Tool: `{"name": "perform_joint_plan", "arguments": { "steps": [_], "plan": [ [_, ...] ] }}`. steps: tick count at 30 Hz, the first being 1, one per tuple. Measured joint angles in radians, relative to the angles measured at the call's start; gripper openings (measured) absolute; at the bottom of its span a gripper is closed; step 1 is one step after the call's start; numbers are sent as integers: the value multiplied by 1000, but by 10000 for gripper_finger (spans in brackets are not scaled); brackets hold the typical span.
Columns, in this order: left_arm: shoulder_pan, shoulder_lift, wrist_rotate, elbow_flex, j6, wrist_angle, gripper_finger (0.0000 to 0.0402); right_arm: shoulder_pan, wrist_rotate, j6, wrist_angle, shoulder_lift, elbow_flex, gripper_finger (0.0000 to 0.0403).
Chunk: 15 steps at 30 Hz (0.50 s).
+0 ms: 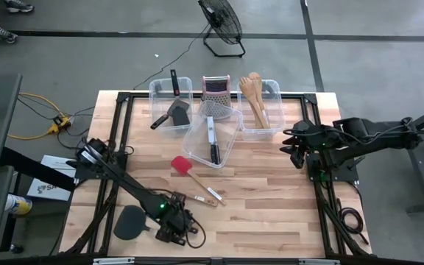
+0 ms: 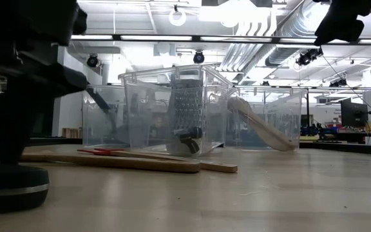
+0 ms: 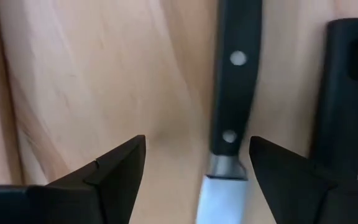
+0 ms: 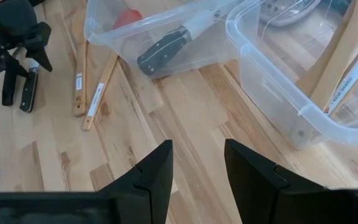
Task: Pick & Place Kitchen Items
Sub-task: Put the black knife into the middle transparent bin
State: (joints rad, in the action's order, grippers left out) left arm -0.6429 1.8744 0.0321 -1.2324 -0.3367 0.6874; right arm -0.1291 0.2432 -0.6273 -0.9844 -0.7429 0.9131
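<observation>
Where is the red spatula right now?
In the high view, the red spatula with a wooden handle lies on the wooden table near centre, just in front of the clear middle bin.

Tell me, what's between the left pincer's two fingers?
A black-handled knife lies on the wood between the open left pincer fingers, not gripped. The left wrist view shows it.

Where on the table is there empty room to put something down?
Bare wood lies between the red spatula, the middle bin and the right claw, down to the near edge. It is crowded along the far edge with bins, and by the left claw over a knife.
</observation>
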Motion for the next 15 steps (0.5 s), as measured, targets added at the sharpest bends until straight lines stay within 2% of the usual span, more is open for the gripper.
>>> {"name": "perform_joint_plan", "arguments": {
  "steps": [9,15],
  "plan": [
    [0,23,15,-2,0,8,274,0,0,0,-3,0,0,137],
    [-1,24,8,-2,38,16,221,0,0,0,-4,0,0,137]
  ]
}}
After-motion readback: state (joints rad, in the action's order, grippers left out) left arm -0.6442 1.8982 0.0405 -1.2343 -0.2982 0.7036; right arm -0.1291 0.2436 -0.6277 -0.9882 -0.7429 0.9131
